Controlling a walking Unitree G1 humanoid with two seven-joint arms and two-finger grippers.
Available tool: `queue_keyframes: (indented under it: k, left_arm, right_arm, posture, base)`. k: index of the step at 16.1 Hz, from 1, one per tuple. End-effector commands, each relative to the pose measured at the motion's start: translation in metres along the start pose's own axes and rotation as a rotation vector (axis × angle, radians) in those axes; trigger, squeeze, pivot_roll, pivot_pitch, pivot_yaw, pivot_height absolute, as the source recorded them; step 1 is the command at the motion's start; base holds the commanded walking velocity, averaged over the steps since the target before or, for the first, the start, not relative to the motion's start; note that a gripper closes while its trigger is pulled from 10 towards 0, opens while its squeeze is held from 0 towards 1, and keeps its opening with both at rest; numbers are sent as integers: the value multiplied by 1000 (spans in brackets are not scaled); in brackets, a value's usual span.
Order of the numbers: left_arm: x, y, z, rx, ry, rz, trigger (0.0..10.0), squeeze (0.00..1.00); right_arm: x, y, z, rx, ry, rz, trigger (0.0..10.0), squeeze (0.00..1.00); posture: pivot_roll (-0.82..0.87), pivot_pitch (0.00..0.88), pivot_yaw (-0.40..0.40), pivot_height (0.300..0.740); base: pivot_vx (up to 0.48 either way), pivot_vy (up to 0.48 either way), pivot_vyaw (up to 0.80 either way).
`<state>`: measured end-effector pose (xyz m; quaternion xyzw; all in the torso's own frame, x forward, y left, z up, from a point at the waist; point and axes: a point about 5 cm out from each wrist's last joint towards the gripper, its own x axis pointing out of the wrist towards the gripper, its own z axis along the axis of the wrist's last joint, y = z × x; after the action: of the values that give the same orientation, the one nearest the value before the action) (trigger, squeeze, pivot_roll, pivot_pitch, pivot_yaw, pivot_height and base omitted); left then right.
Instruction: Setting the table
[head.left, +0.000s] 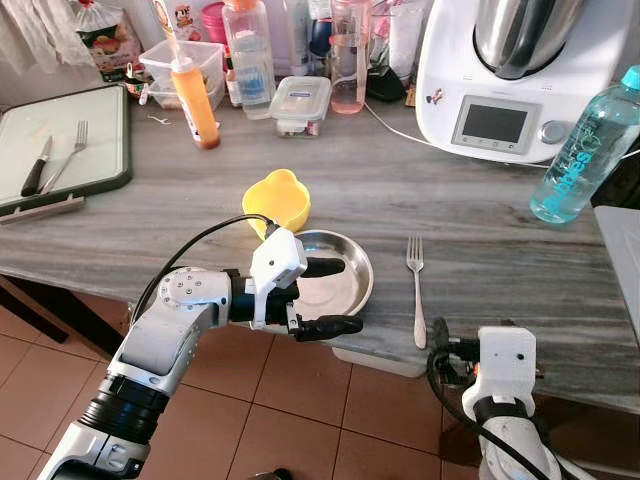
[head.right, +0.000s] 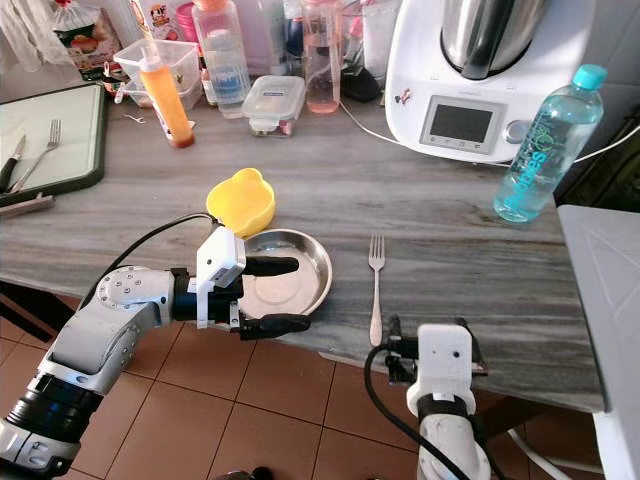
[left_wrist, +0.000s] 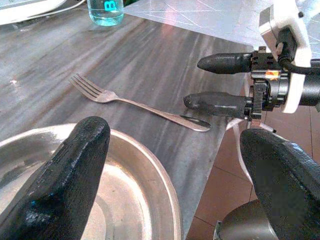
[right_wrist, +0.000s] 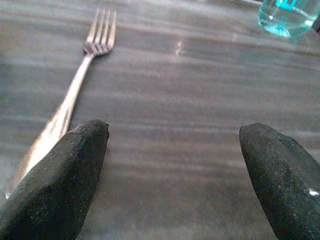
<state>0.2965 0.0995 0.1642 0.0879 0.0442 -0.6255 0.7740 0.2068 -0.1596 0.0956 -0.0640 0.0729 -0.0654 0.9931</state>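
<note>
Nearest, the right pincer (head.left: 440, 335) hangs at the near edge of the grey wood-grain tabletop (head.left: 480, 250), its black fingers spread wide and empty, just short of the handle of the slim silver fork (head.left: 416, 290) that lies pointing away from the robot. Left of it, the left pincer (head.left: 325, 297) is open too, one finger over the shallow round steel plate (head.left: 345, 285), the other below the plate's near rim by the table edge, so the rim sits between them ungripped. Touching the plate's far-left side is a small yellow plastic bowl (head.left: 277, 198). Farther off stand an orange squeeze bottle (head.left: 195, 100), a clear lidded container (head.left: 300, 103), a white kitchen machine (head.left: 510, 75) and, far right, a blue water bottle (head.left: 585, 150); far left, a green-rimmed tray (head.left: 65, 150) carries another fork and a knife. Plate and fork look laid as a place setting. Judging by this, the left pincer is either adjusting the plate or letting go; next likely comes fetching the knife from the tray, which needs a reach far left.
</note>
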Motion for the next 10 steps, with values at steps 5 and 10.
queue_keyframes:
  k: [5,10]
  left_arm:
    - [0,-2,3,10,-8,-4,10000,0]
    - [0,-2,3,11,-8,-4,10000,0]
  right_arm:
    - [-1,7,-3,23,35,40,10000,1000]
    - [-1,19,-3,40,48,100,10000,1000]
  posture:
    - [68,140,42,740]
    - [67,141,44,740]
  base:
    - [0,0,0]
    - [0,0,0]
